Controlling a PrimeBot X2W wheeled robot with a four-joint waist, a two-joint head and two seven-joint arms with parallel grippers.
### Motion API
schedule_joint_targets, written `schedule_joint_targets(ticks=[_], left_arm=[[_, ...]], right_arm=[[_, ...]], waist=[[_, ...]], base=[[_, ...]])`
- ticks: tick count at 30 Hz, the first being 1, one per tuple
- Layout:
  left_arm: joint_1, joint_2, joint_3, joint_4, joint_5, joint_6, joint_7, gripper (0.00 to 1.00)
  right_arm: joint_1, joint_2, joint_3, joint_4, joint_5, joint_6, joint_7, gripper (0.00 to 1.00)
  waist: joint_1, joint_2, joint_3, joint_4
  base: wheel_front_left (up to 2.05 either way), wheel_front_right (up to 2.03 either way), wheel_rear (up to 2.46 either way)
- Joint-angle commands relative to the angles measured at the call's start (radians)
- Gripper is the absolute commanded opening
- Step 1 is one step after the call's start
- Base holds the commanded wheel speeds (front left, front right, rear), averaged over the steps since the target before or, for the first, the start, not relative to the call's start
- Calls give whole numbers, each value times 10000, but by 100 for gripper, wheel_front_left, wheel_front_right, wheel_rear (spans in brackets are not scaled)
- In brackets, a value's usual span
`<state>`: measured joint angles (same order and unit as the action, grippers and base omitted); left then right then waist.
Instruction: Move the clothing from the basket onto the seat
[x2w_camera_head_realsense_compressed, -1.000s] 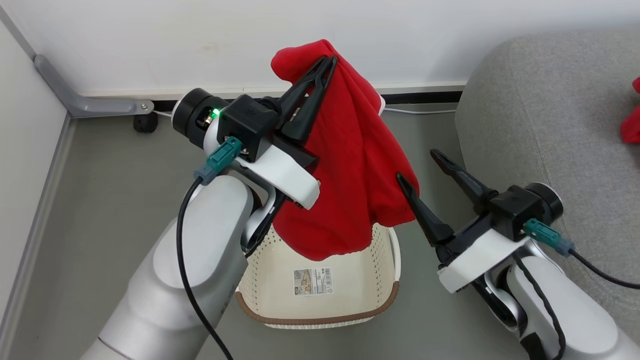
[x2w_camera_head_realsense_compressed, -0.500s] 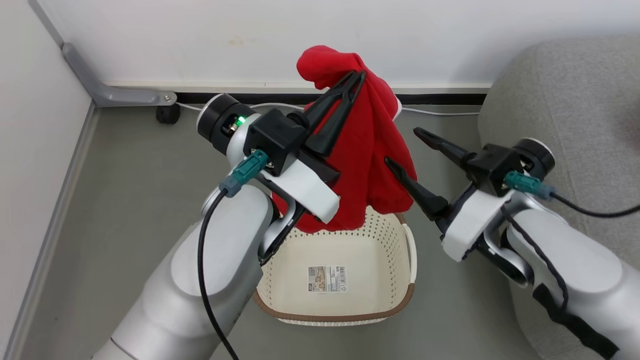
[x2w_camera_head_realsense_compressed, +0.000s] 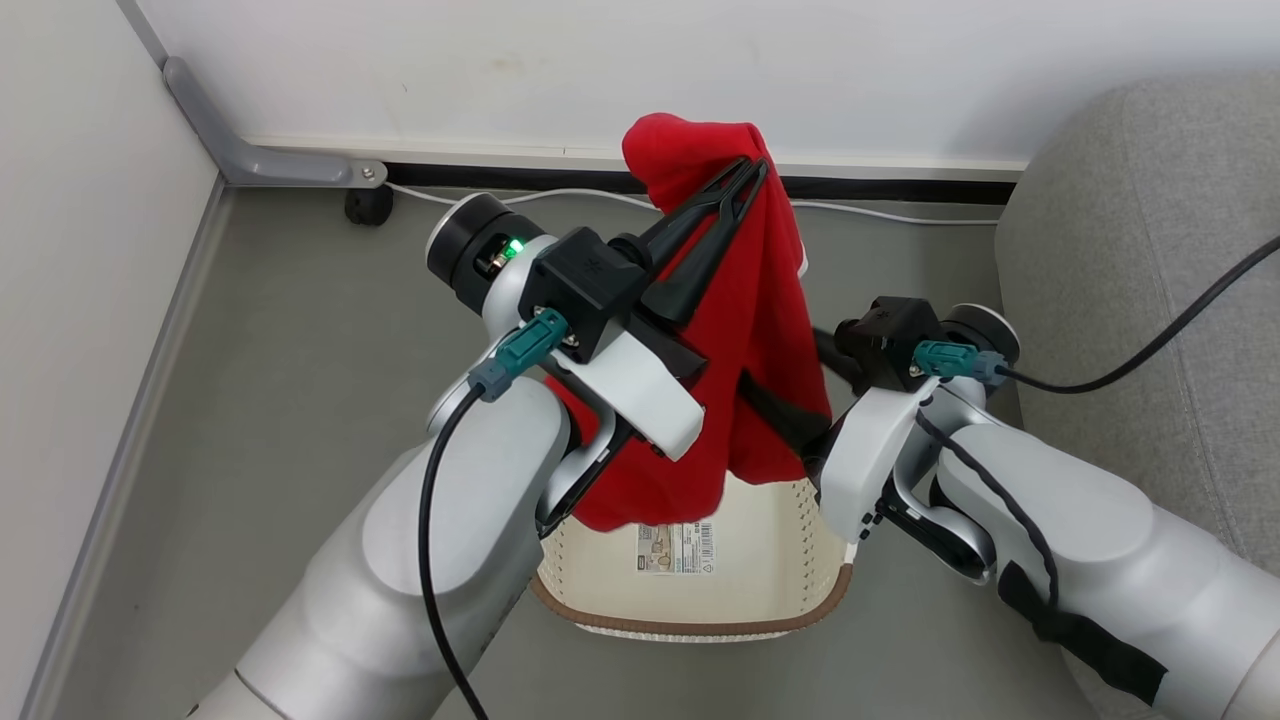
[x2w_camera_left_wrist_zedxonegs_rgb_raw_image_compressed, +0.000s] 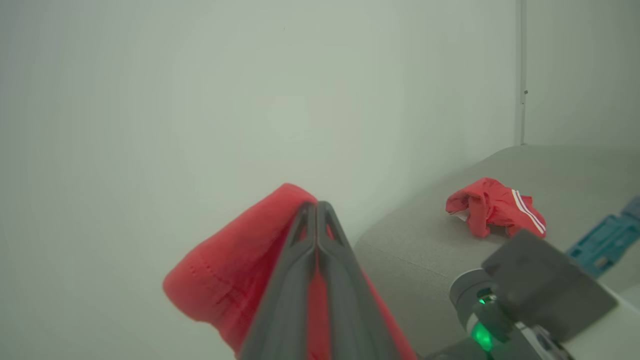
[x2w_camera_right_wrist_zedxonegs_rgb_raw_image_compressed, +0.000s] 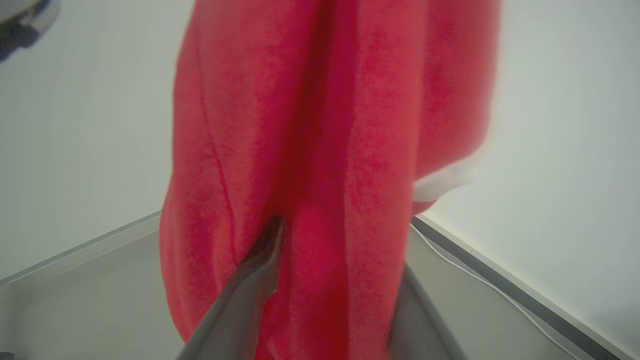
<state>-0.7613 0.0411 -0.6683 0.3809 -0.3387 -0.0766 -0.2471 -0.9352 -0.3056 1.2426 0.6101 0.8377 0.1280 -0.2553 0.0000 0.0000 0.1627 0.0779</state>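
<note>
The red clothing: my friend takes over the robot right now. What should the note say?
Left gripper: shut on the top of the held garment, lifted above the basket.
Right gripper: open, fingers either side of the hanging cloth lower down.
So far: a striped garment lies on the sofa. The basket floor shows its sticker and no clothes; part is hidden behind the cloth.
Left to do: let the held garment drop into the basket.

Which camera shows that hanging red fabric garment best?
The head view: the red fabric garment hangs top to hem above the cream plastic basket. Left wrist view catches its bunched top; right wrist view, close folds and white trim.
</note>
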Motion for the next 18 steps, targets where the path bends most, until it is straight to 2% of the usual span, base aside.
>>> schedule_joint_targets(ticks=[1,7,8,9,10,11,18], left_arm=[[-468,107,270,-247,-90,72,-76,0],[-346,101,244,-152,-288,110,-111,0],[-298,100,247,-117,-317,109,-118,16],[-252,100,250,-81,-330,113,-123,38],[-203,99,245,-38,-354,105,-128,84],[-156,99,249,4,-381,97,-132,100],[69,97,375,187,-311,65,-143,100]], right_arm=[[-40,22,-35,-10,107,27,-49,0],[186,12,-575,-244,15,27,-61,0],[273,-9,-737,-303,-50,27,-61,0],[352,-18,-917,-372,-139,27,-62,0],[452,-25,-1098,-439,-227,27,-62,0],[572,-17,-1260,-503,-303,27,-62,0],[1320,-32,-2345,-925,-903,27,-63,0]], waist=[[0,0,11,2],[0,0,-8,-109],[0,0,-10,-146],[0,0,-6,-201],[0,0,-10,-243],[0,0,-16,-294],[0,0,-75,-601]], base=[[0,0,0],[0,0,0],[0,0,0],[0,0,0],[0,0,0],[0,0,0],[0,0,0]])
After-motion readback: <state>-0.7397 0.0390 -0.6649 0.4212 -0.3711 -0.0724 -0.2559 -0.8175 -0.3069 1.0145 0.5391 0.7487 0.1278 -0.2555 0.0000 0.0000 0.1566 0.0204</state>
